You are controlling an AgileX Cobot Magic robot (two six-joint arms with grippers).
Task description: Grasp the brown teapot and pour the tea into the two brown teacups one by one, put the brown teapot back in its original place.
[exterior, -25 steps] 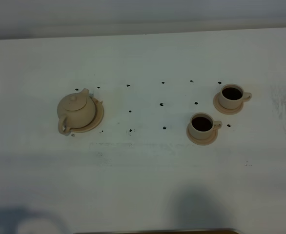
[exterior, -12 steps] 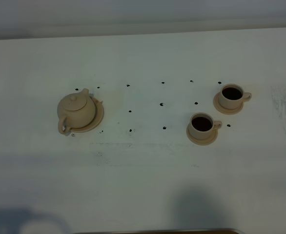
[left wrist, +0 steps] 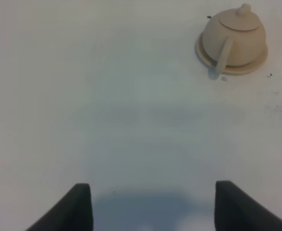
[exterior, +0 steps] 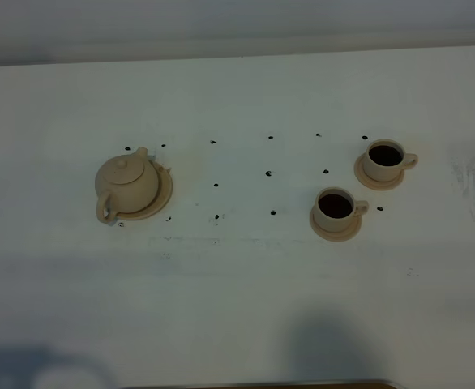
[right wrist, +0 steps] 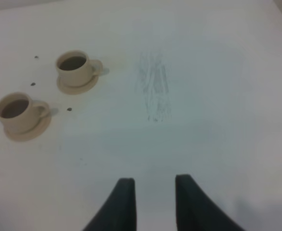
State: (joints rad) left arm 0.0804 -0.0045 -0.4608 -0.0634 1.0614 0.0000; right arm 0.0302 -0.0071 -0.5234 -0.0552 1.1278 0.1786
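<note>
The brown teapot [exterior: 126,183] stands upright on its wide saucer [exterior: 165,190] at the table's left, handle toward the front. It also shows in the left wrist view [left wrist: 235,36]. The two brown teacups [exterior: 383,160] [exterior: 335,207] stand on small saucers at the right, both holding dark tea. They also show in the right wrist view [right wrist: 75,67] [right wrist: 17,111]. My left gripper [left wrist: 153,208] is wide open and empty, well short of the teapot. My right gripper [right wrist: 154,202] is open a little and empty, apart from the cups. Neither gripper shows in the exterior view.
Small black dots [exterior: 268,173] mark the white table between teapot and cups. Grey scuff marks [exterior: 472,182] lie at the far right, also in the right wrist view [right wrist: 154,91]. A dark edge [exterior: 262,384] runs along the front.
</note>
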